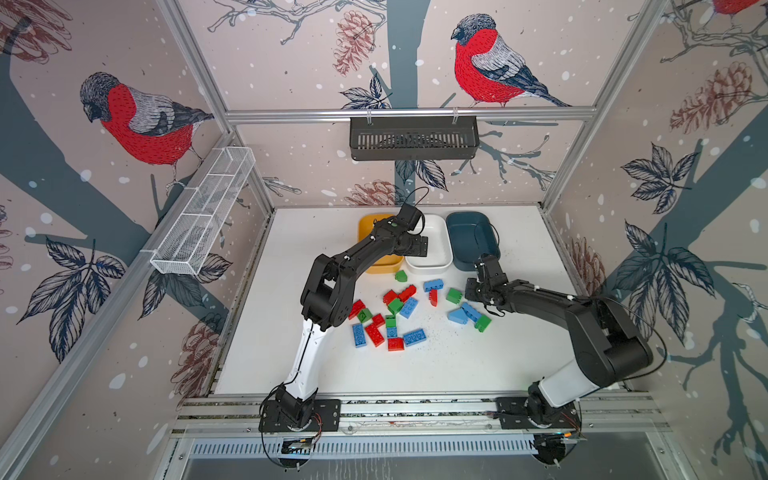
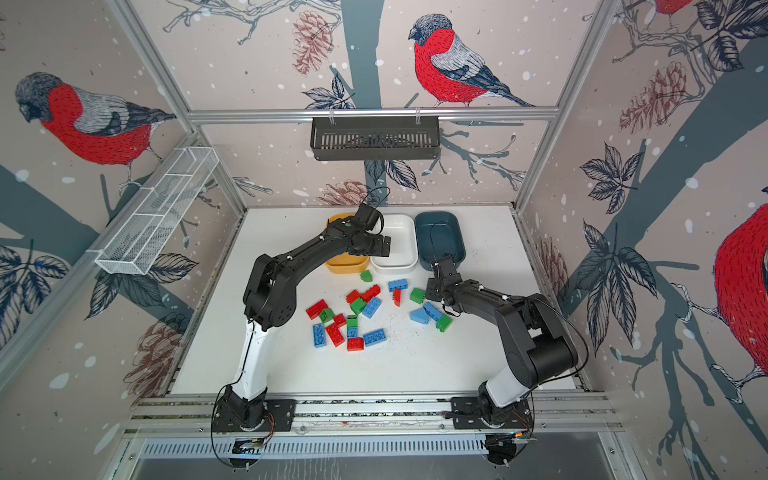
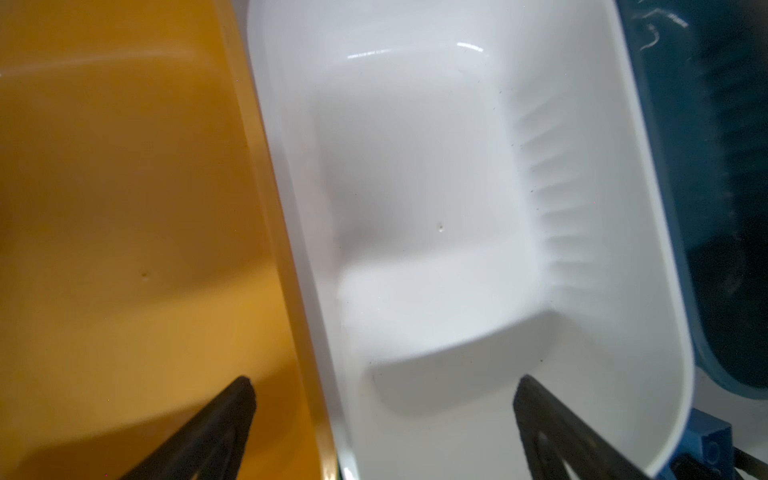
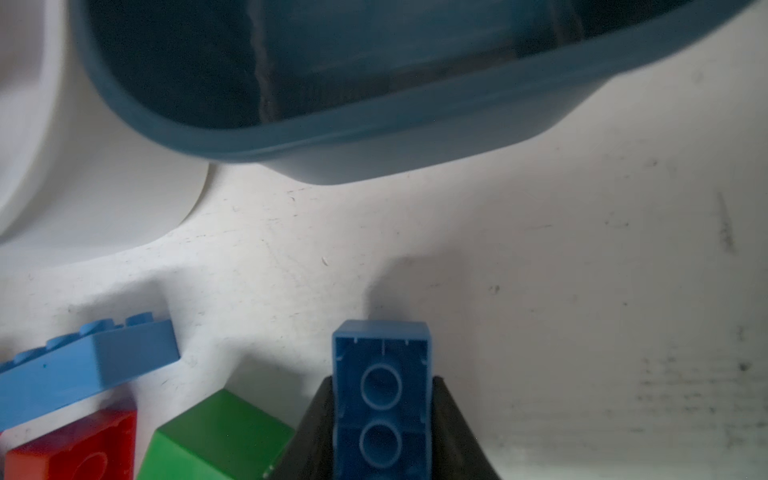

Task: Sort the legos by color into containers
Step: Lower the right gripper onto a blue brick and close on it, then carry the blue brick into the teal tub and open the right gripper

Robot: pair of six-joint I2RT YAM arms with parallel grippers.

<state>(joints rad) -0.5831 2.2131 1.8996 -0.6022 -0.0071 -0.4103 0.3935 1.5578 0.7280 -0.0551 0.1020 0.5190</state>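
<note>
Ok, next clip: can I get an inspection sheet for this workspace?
Surface: white table, dark specks.
Job's things: red, blue and green legos loose mid-table; yellow tub, white tub and teal tub in a row behind, no bricks seen inside.
Clutter: nothing seen.
Grippers: left gripper open, holding nothing, over the yellow and white tubs; right gripper shut on a blue brick, short of the teal tub.
Cables: black loop above left wrist.
Surroundings: black basket on back rail, mesh rack on left wall, bird wallpaper.
</note>
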